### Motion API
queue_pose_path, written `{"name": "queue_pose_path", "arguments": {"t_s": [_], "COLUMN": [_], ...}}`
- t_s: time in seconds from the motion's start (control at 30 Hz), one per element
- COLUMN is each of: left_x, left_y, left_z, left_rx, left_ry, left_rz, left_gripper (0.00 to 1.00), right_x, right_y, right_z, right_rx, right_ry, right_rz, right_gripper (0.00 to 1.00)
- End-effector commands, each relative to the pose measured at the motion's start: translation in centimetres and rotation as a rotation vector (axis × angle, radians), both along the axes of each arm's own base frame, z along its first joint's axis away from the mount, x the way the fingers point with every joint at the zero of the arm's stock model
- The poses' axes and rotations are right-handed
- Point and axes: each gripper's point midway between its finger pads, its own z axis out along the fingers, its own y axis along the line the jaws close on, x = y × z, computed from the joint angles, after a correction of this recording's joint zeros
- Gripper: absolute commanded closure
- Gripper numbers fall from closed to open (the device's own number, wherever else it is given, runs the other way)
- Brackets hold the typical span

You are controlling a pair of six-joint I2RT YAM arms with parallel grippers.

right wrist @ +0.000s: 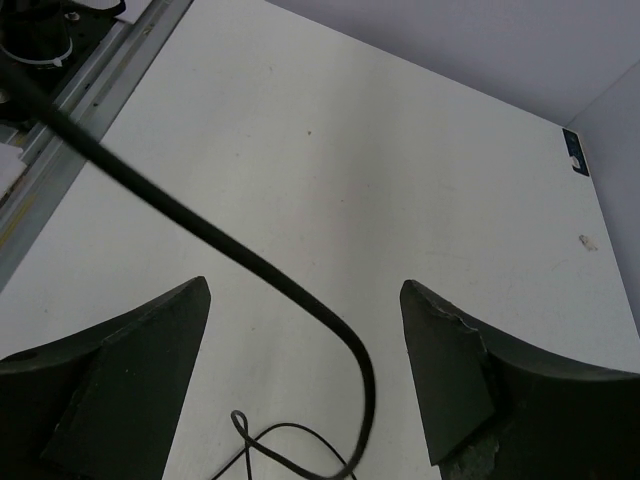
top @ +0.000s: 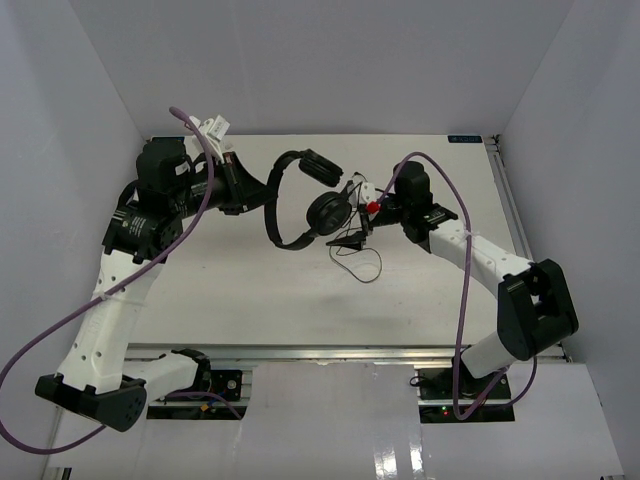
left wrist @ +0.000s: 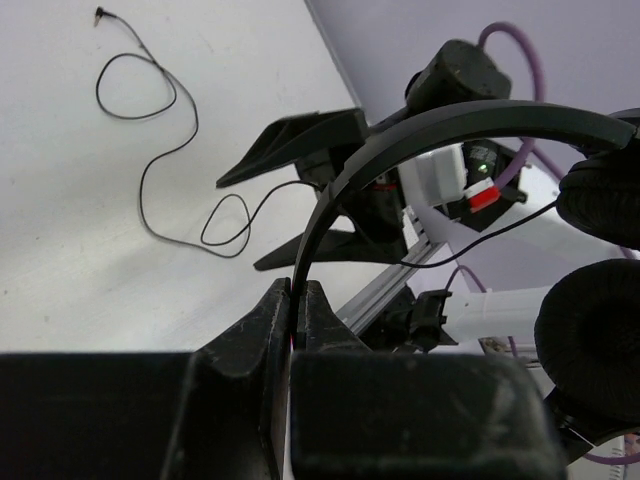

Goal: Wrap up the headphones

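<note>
Headphones (top: 327,212): black, with a thin curved headband (left wrist: 470,122); held up over the middle of the counter (top: 250,295), between the two arms.
Earcups (left wrist: 590,340): two round pads with a soft, finely grained black covering, hanging one beside the other.
Left gripper (left wrist: 298,296): matte black fingers pressed together on the headband's flat edge, pinching it near the middle of the arc.
Right gripper (right wrist: 305,290): wedge-shaped black fingers spread wide apart, holding nothing; it sits well above the counter.
Cable (left wrist: 150,150): thin, black and smooth; it passes loosely between the right gripper's fingers, then lies in slack loops on the counter, ending in a small plug (left wrist: 100,13).
Counter: flat, white and matte.
</note>
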Motion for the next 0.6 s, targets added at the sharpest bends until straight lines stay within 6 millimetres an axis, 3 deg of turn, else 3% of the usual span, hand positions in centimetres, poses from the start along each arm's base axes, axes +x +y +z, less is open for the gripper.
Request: {"name": "queue_pose_path", "arguments": {"t_s": [0.0, 0.1, 0.2, 0.47, 0.57], "left_x": [-0.5, 0.1, 0.6, 1.3, 1.2], "left_y": [-0.6, -0.8, -0.9, -0.3, -0.3], "left_z": [6.1, 7.7, 8.6, 10.8, 10.7], "left_rx": [-0.144, -0.187, -0.219, -0.230, -0.229], "left_ry": [-0.117, -0.147, -0.151, -0.205, -0.202], "left_rz": [-0.002, 0.011, 0.027, 0.078, 0.074], "left_gripper": [1.00, 1.00, 1.00, 1.00, 1.00], "right_x": [-1.2, -2.4, -3.6, -3.8, -3.6], "right_y": [0.1, -0.3, -0.4, -0.9, -1.0], "right_z": [0.6, 1.0, 1.7, 0.6, 0.8], "right_rx": [0.044, 0.074, 0.096, 0.084, 0.084], "right_ry": [0.017, 0.064, 0.110, 0.150, 0.152], "right_rz": [0.022, 0.025, 0.045, -0.006, -0.027], "right_gripper": [0.29, 0.47, 0.53, 0.51, 0.44]}}
